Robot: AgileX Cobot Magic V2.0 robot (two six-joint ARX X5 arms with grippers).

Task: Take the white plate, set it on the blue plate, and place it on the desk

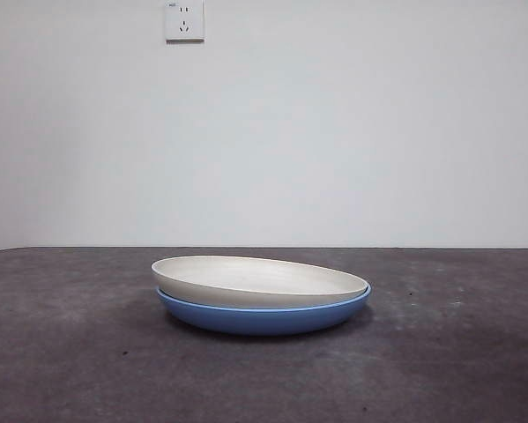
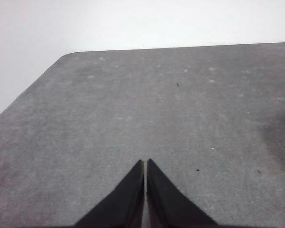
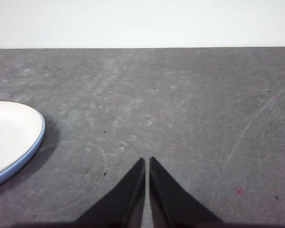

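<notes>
White plate, wide, shallow, round, cream-white with a matte finish: you will find it nested in the blue plate, a glossy medium-blue round dish of the same size, the pair standing mid-way across the counter, a broad dark grey-brown mottled surface. The cream rim sits slightly tilted, higher on one side in the front view, so it is not seated quite level.

Left pincer: black jaws closed tip to tip, nothing between them, held over bare counter, well apart from the stack; no plate shows in its wrist view.

Right pincer: black jaws likewise pressed together, holding nothing, near the stack but apart from it; its wrist view catches the edge of both plates at one side.

Background: pale wall, with a white wall socket high up.

Progress, as you may judge it: the stacking step looks done, since the white plate lies on the blue one. Whether the last clause calls for a further move is unclear; if it means returning the white plate to the counter, that remains, and you would need a pincer opened and brought to the raised rim.
</notes>
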